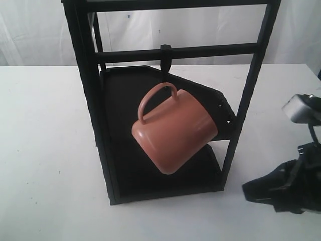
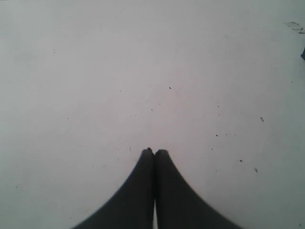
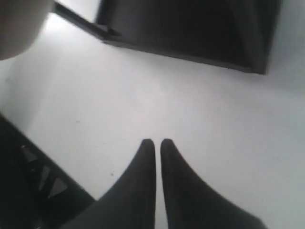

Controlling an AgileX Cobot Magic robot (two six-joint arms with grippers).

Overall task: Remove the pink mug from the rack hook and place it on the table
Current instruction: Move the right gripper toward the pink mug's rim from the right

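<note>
The pink mug (image 1: pixel 175 133) hangs tilted by its loop handle (image 1: pixel 156 95) from the rack hook (image 1: pixel 165 56), a slim black peg on a crossbar of the rack (image 1: pixel 90 100). Raised over the table (image 1: pixel 45 150), my right gripper (image 1: pixel 246 190) sits to the right of the rack's base, well apart from the mug. In the right wrist view this gripper (image 3: pixel 157 141) is shut and holds nothing, with a blurred edge of the mug (image 3: pixel 16 28) in one corner. My left gripper (image 2: pixel 154 151) is shut over bare table (image 2: pixel 143 71) and is out of the exterior view.
The rack's dark angular shelves (image 1: pixel 135 80) lie behind and below the mug. Its black base bars (image 3: pixel 190 33) lie to one side of the right gripper. The white tabletop stretches to the left of the rack.
</note>
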